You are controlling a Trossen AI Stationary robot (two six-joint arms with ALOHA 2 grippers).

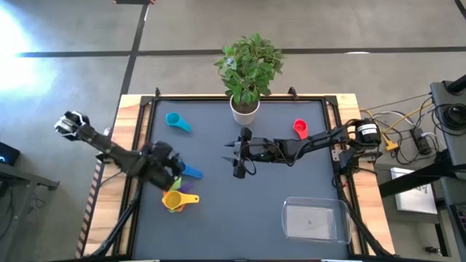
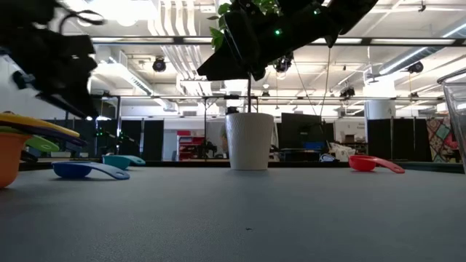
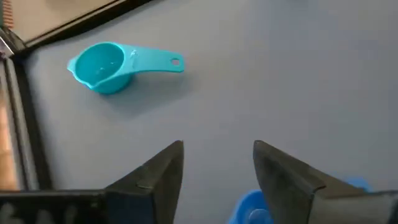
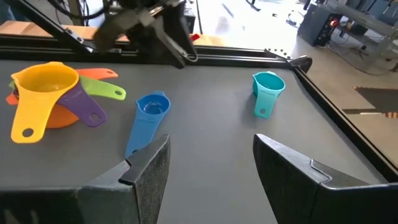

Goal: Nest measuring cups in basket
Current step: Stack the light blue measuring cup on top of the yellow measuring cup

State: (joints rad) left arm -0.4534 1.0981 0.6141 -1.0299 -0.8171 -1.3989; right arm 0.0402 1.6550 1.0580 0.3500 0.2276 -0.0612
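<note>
A: Biggest first. Dark grey table mat (image 1: 240, 211) in a black frame. White plant pot (image 1: 245, 109) with a leafy green plant sits at the mat's far edge, centre.

B: Basket?

A: Clear shallow rectangular plastic tray (image 1: 314, 220), near right corner of the mat, nothing visible in it. Well apart from every cup.

B: Arms?

A: Left arm comes in from the left edge. Left gripper (image 1: 169, 169) hovers over the cluster of cups on the near left. Its wrist view shows the fingers (image 3: 155, 177) spread, holding nothing, the blue cup's bowl just under them. Right arm reaches from the right edge to mid-table. Right gripper (image 1: 237, 154) is just in front of the pot, above the mat, fingers (image 4: 149, 168) spread, empty.

B: Cups?

A: Stack on the near left: yellow plastic scoop-cup (image 4: 42, 90) on top, orange cup (image 4: 59, 117) beneath it, with the purple handle (image 4: 84, 107) and the green handle (image 4: 102, 90) fanning out. Can't tell the exact nesting order of those. Blue scoop-cup (image 4: 148, 112) lies just beside the stack, separate, upright on the mat. Teal scoop-cup (image 1: 177, 121) stands alone at the far left of the mat, upright, handle flat. Red scoop-cup (image 1: 300, 129) stands alone at the far right, near the right arm's forearm, not touching it.
</note>
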